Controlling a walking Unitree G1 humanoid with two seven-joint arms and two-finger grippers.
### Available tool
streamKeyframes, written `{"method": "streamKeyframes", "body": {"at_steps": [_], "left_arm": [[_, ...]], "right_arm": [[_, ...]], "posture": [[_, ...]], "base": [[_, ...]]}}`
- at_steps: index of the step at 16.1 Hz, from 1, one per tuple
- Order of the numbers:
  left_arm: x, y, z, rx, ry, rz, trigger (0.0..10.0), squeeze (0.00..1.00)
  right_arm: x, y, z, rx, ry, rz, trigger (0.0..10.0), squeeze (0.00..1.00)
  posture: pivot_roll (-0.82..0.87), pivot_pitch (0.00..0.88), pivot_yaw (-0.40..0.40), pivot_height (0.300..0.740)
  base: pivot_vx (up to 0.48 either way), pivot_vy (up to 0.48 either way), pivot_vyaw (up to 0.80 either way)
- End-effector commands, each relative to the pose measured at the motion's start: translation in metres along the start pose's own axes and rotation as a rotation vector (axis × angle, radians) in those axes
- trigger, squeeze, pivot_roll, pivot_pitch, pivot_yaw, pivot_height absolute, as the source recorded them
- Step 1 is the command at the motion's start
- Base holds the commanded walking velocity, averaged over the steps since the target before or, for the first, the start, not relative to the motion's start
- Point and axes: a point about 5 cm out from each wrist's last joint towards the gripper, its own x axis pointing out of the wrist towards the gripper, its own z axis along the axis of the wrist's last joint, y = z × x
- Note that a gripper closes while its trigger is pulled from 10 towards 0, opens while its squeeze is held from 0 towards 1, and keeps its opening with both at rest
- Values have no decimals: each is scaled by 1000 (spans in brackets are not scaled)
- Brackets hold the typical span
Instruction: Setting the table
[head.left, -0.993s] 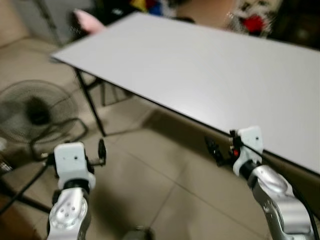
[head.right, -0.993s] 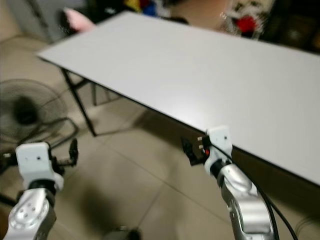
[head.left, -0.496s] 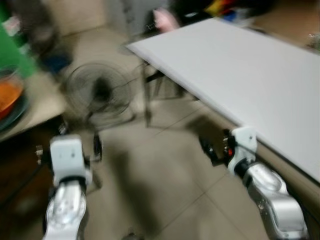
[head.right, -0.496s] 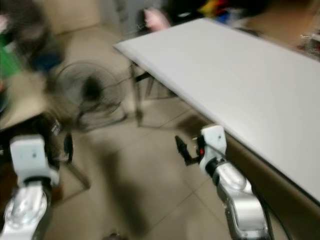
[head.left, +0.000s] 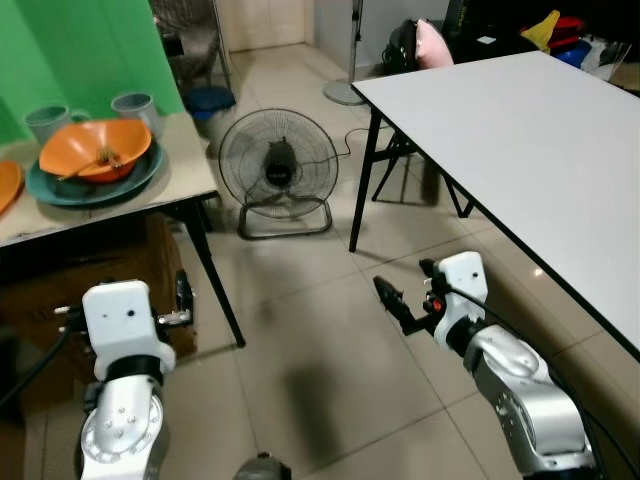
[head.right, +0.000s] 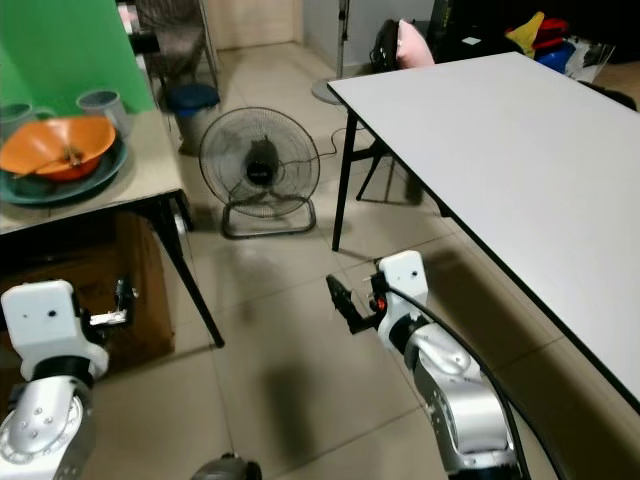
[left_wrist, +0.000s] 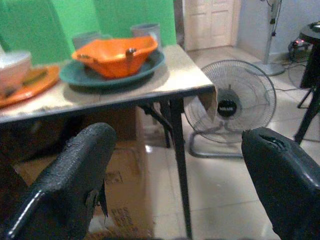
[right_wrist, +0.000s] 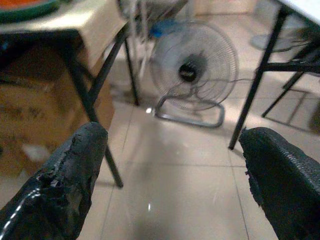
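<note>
An orange bowl (head.left: 95, 150) with a utensil in it sits on a teal plate (head.left: 148, 172) on the beige side table (head.left: 170, 195) at the left. Two grey cups (head.left: 132, 105) stand behind it, and an orange plate (head.left: 4, 186) lies at the table's far left. The long white table (head.left: 520, 130) stretches along the right, bare on top. My left gripper (head.left: 182, 297) hangs low beside the side table's leg, open and holding nothing. My right gripper (head.left: 393, 302) hovers over the floor between the two tables, open with nothing between its fingers (right_wrist: 65, 180).
A floor fan (head.left: 278, 170) stands between the tables, its cable trailing right. A cardboard box (head.left: 100, 260) sits under the side table. A blue bin (head.left: 210, 100) and a chair stand further back. Tiled floor lies open in front of me.
The camera has swung left: the white table slid to the right and the side table with dishes came into view. Both arms stay low and open.
</note>
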Motion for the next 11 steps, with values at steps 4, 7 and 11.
{"method": "streamKeyframes", "body": {"at_steps": [4, 7, 11], "left_arm": [[-7, 7, 4, 1, -6, 30, 10000, 0], [-11, 10, 5, 13, -4, 42, 10000, 0], [-13, 16, 8, 23, -11, 56, 10000, 0]], "right_arm": [[10, 11, 7, -25, -12, 82, 10000, 0], [14, 12, 5, 22, 0, 85, 10000, 0], [17, 15, 0, 38, 38, 98, 10000, 0]], "posture": [[19, 55, 3, 740], [33, 59, -9, 740], [48, 64, -8, 740]], "base": [[402, 0, 800], [402, 0, 533], [402, 0, 0]]}}
